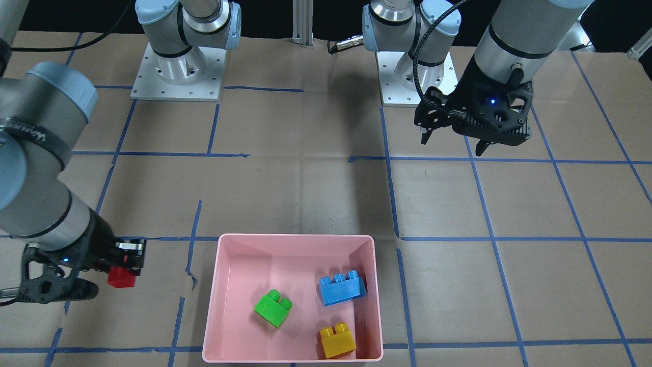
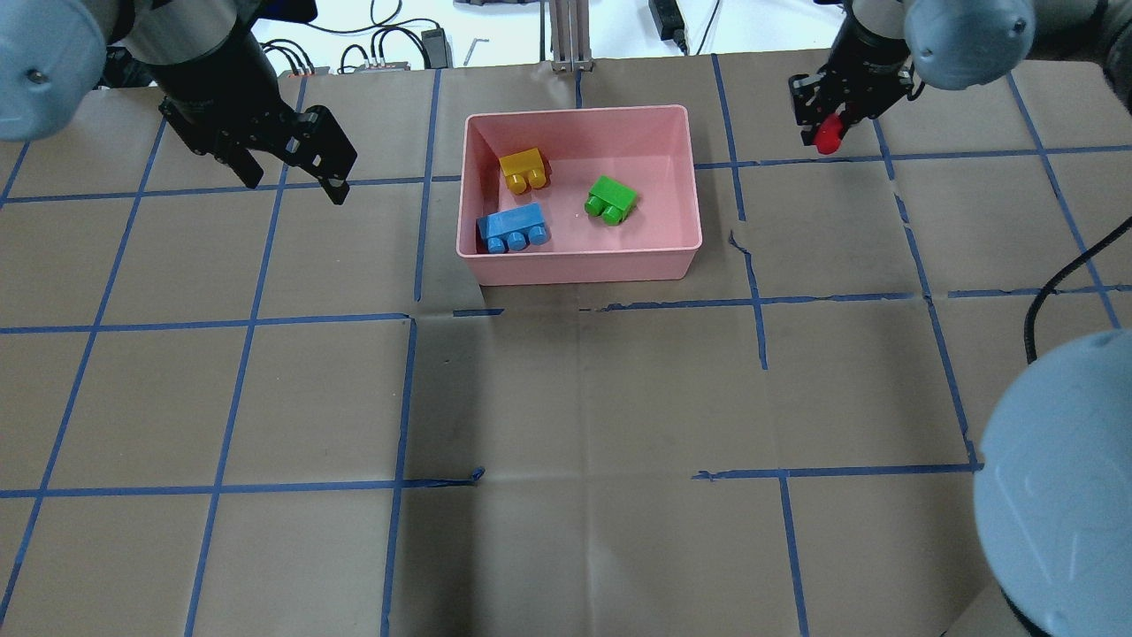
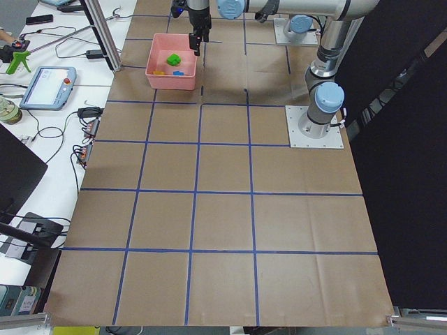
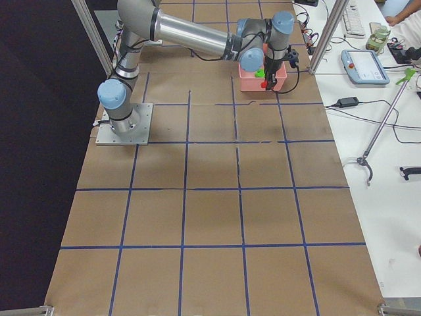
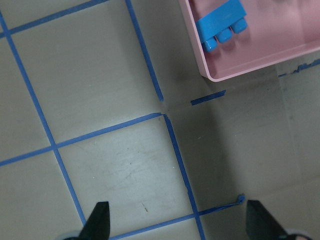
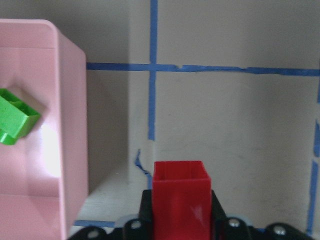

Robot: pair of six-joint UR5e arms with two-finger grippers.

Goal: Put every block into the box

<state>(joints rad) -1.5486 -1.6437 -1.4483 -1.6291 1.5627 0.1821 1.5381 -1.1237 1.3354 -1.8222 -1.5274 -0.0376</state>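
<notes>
Right tool: I see it clamped on the red block, well apart from the box on its right side, seemingly lifted off the worktop.
Left tool: jaws spread wide, holding nothing, left of the box.
Inside the box: green block, blue block and yellow block; the green one lies apart from the others.
</notes>
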